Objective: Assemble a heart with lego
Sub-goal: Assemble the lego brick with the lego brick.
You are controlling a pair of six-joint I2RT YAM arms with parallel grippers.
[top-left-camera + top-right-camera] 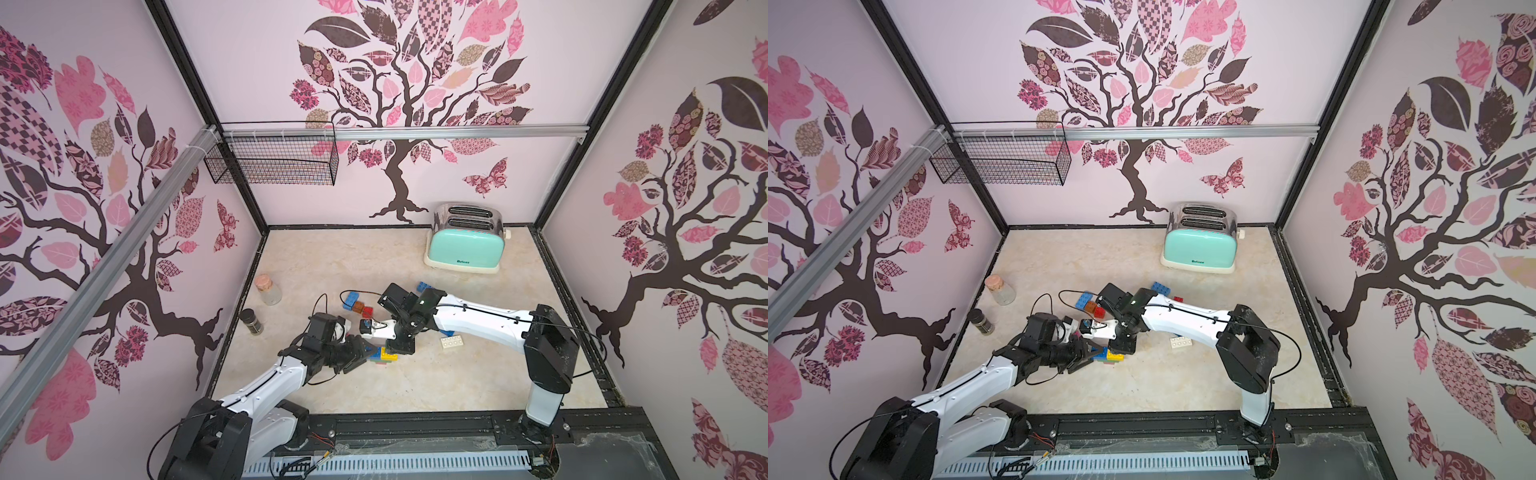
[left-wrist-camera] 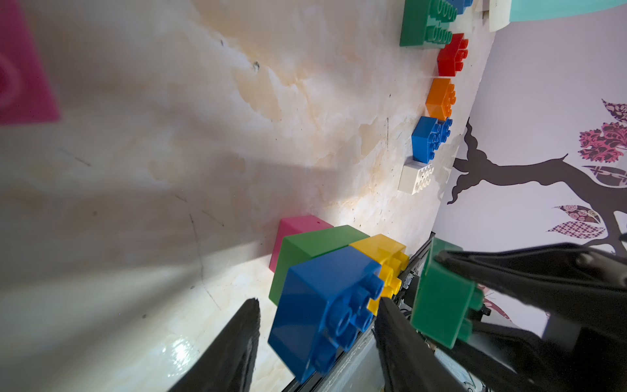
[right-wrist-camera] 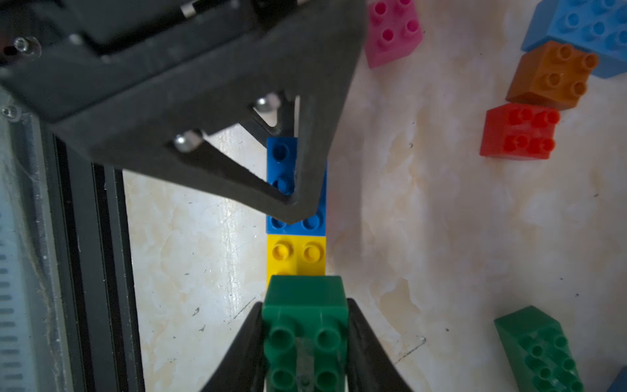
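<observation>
A lego stack (image 1: 383, 356) lies on the marble floor in both top views, also (image 1: 1109, 356). The left wrist view shows its pink (image 2: 298, 230), light green (image 2: 312, 251), blue (image 2: 322, 305) and yellow brick (image 2: 380, 251). My left gripper (image 2: 319, 339) is open, its fingers either side of the blue brick with a gap on one side. My right gripper (image 3: 305, 303) is shut on a dark green brick (image 3: 305, 325), held just over the yellow brick's (image 3: 295, 254) end. The same green brick (image 2: 444, 298) shows in the left wrist view.
Loose bricks lie around: pink (image 3: 393, 30), orange (image 3: 553, 76), red (image 3: 519, 132), a long green one (image 3: 539, 349), white (image 1: 454, 342). A mint toaster (image 1: 465, 245) stands at the back. A jar (image 1: 269, 289) and a spice bottle (image 1: 251, 322) are on the left.
</observation>
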